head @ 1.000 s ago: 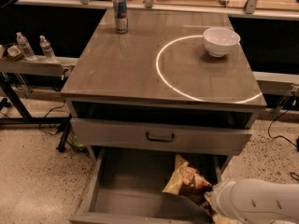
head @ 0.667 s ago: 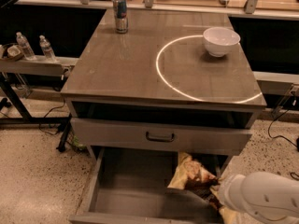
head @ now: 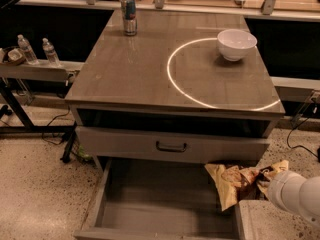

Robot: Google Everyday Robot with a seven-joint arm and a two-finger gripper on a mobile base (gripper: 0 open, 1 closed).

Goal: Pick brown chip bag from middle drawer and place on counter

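Note:
The brown chip bag [head: 239, 180] hangs crumpled above the right side of the open middle drawer [head: 160, 199], just below the closed drawer front. Its tan-yellow end points down. My gripper [head: 262, 180] comes in from the lower right on a white arm [head: 300, 194] and is shut on the bag's right end, holding it clear of the drawer floor. The fingers are mostly hidden by the bag. The counter [head: 130, 74] above carries a bright ring of light.
A white bowl [head: 236, 44] stands on the counter's back right and a drink can [head: 129, 15] at its back left. A closed drawer front with a dark handle [head: 171, 146] sits above the open drawer. Water bottles [head: 25, 49] stand on a shelf to the left.
The bag has been lifted off the drawer floor and carried up and to the right with my gripper. The arm has drawn back toward the right edge.

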